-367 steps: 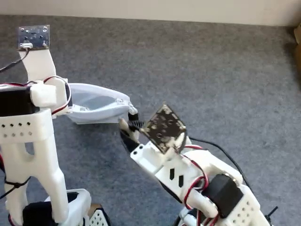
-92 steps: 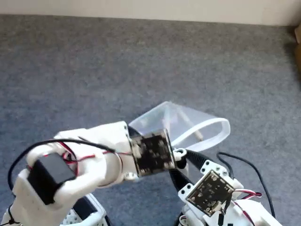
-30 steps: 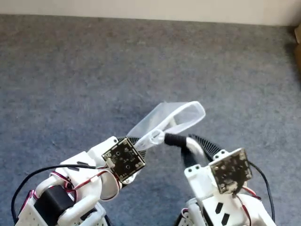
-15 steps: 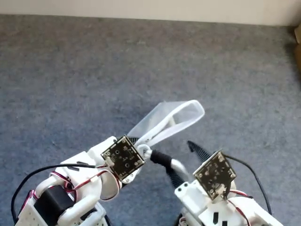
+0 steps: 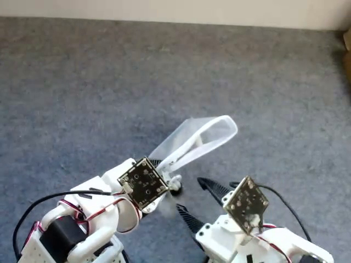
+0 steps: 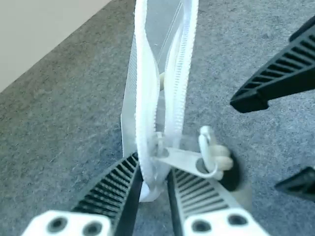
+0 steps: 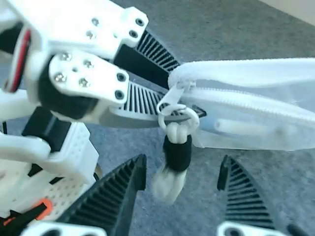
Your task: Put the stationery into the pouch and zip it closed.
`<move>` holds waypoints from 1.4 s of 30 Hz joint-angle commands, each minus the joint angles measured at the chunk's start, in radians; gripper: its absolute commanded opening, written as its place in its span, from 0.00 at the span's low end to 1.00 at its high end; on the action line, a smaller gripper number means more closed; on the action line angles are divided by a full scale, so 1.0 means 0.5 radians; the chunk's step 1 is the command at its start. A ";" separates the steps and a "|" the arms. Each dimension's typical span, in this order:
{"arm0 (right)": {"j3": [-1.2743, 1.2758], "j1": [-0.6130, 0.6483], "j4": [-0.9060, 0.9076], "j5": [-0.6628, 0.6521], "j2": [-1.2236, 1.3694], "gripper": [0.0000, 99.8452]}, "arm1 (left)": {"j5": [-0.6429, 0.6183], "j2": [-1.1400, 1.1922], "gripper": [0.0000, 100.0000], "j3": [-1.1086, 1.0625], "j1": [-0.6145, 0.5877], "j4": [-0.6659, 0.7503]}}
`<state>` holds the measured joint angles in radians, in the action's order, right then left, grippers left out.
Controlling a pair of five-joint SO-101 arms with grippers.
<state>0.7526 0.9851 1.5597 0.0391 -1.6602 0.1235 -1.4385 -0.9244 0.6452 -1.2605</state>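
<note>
A translucent white pouch (image 5: 197, 139) hangs in the air above the grey carpet, its mouth gaping as a loop. My left gripper (image 6: 151, 169) is shut on the pouch's near end, just below the zipper slider (image 6: 157, 142). The pull ring with its black-and-white tassel (image 7: 174, 160) dangles free from the slider. My right gripper (image 7: 183, 164) stands open around the tassel without touching it; in the high view the right gripper (image 5: 188, 193) sits just in front of the left one. A pale stick of stationery (image 7: 236, 127) shows through the pouch wall (image 7: 256, 110).
Grey carpet (image 5: 82, 82) covers the whole surface, with a pale wall strip along the back edge. Both arm bases crowd the front edge; a black cable (image 5: 38, 203) loops by the left arm.
The right gripper held the tassel and drew it toward the front; now it has let go and opened. The left gripper and pouch have moved to the right.
</note>
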 commanded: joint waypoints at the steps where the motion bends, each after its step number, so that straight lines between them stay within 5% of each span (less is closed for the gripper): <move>1: 0.097 0.026 -0.186 0.074 0.170 0.23 | -0.031 -0.008 0.00 0.005 -0.038 0.000; 14: 0.373 -0.081 -0.489 0.058 0.137 0.22 | -0.031 -0.023 0.00 0.005 -0.044 -0.012; 20: 0.407 -0.244 -0.545 -0.117 0.130 0.00 | -0.031 -0.023 0.00 -0.002 -0.044 -0.015; 29: 0.069 -0.489 -0.354 -0.381 -0.253 0.00 | -0.028 -0.023 0.00 -0.005 -0.044 -0.018; 42: 0.054 -0.999 -0.523 -0.387 -0.256 0.00 | -0.021 -0.026 0.00 -0.005 -0.044 -0.092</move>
<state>0.8523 0.5570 1.3541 -0.1435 -1.7814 0.1235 -1.4431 -0.9291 0.6452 -1.2712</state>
